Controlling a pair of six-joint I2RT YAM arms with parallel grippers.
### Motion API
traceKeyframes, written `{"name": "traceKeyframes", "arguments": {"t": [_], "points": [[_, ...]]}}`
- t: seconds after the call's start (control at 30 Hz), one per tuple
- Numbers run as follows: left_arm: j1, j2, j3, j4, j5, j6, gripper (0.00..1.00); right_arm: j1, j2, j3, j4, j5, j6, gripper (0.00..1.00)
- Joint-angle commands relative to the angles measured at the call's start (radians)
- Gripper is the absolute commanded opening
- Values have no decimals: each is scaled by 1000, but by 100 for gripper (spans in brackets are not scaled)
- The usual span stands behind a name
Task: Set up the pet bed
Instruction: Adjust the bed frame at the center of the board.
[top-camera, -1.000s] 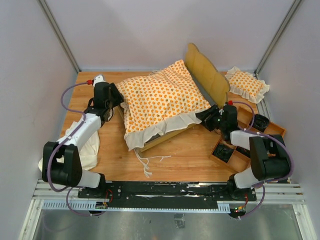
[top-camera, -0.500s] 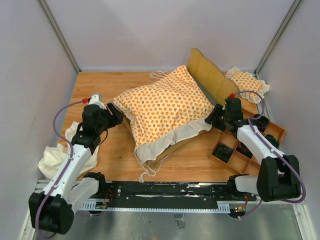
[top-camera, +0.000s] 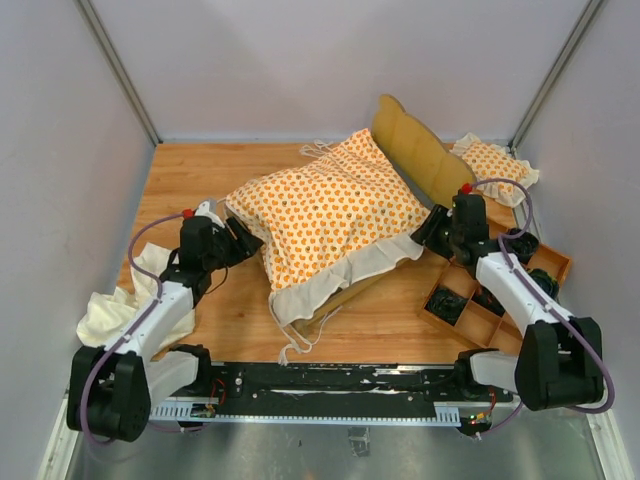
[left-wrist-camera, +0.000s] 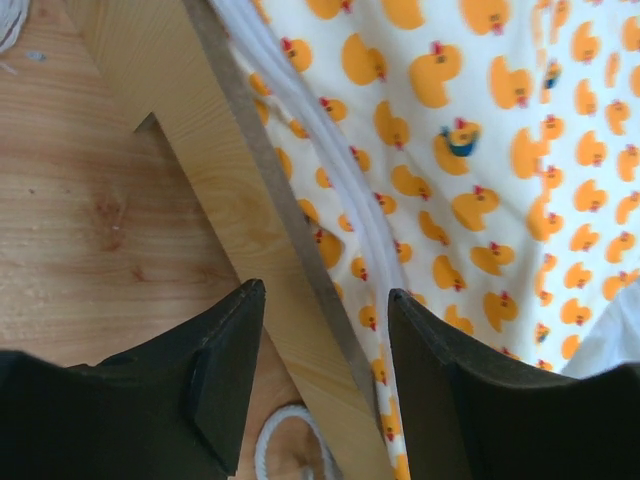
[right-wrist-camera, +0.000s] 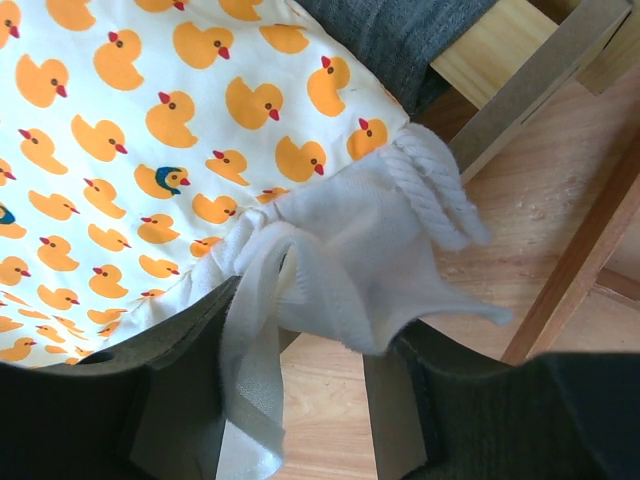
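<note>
The pet bed's light-wood frame stands askew mid-table, its scalloped headboard at the back right. The orange duck-print cushion lies on it, ruffle toward the front, tie strings trailing. My left gripper is half open across the frame's left side rail and the cushion edge; the rail runs between its fingers. My right gripper is partly shut at the cushion's right corner. The white ruffle drapes between its fingers, beside a rope tie and the grey base.
A small square duck-print pillow lies at the back right behind the headboard. A plain cream cloth is bunched at the front left under my left arm. A wooden compartment tray with dark items sits under my right arm.
The bed and cushion swung and slid toward the front with my left gripper on the rail. My right gripper moved back to the cushion's right ruffle corner and its jaws have narrowed.
</note>
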Motion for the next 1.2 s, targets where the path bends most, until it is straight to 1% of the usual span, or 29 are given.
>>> {"name": "traceKeyframes", "arguments": {"t": [0.0, 0.1, 0.17, 0.23, 0.3, 0.43, 0.5, 0.53, 0.6, 0.63, 0.7, 0.8, 0.9, 1.07, 1.17], "points": [[3, 83, 34, 65, -55, -42, 53, 17, -26, -13, 29, 6, -14, 50], [3, 143, 52, 137, -109, -62, 35, 19, -2, -36, 118, 7, 10, 49], [3, 208, 99, 162, -144, -62, 23, 20, 29, -40, 189, -5, 9, 49], [3, 280, 167, 171, -178, -50, 13, 23, 69, -30, 246, -21, -3, 49], [3, 355, 241, 174, -196, -46, 10, 25, 110, -5, 280, -35, -18, 49], [3, 498, 379, 183, -191, -46, 10, 24, 202, 83, 290, -50, -60, 48], [5, 553, 440, 175, -189, -44, 12, 25, 247, 121, 280, -53, -78, 48], [6, 574, 462, 174, -188, -45, 15, 24, 259, 136, 274, -54, -87, 48], [9, 593, 490, 175, -182, -36, 26, 24, 269, 152, 267, -49, -107, 47], [11, 592, 505, 156, -181, -25, 34, 24, 268, 161, 258, -46, -124, 48], [12, 571, 518, 103, -198, 3, 47, 23, 253, 184, 188, -31, -156, 49], [13, 489, 487, 37, -237, 45, 55, 23, 211, 199, 109, -40, -232, 52], [14, 404, 444, -45, -263, 66, 57, 21, 164, 193, 72, -61, -282, 54], [14, 236, 329, -115, -197, 142, 57, 21, 114, 207, 4, -37, -322, 58], [14, 127, 251, -154, -163, 182, 56, 22, 90, 245, -69, -4, -339, 60]]}}
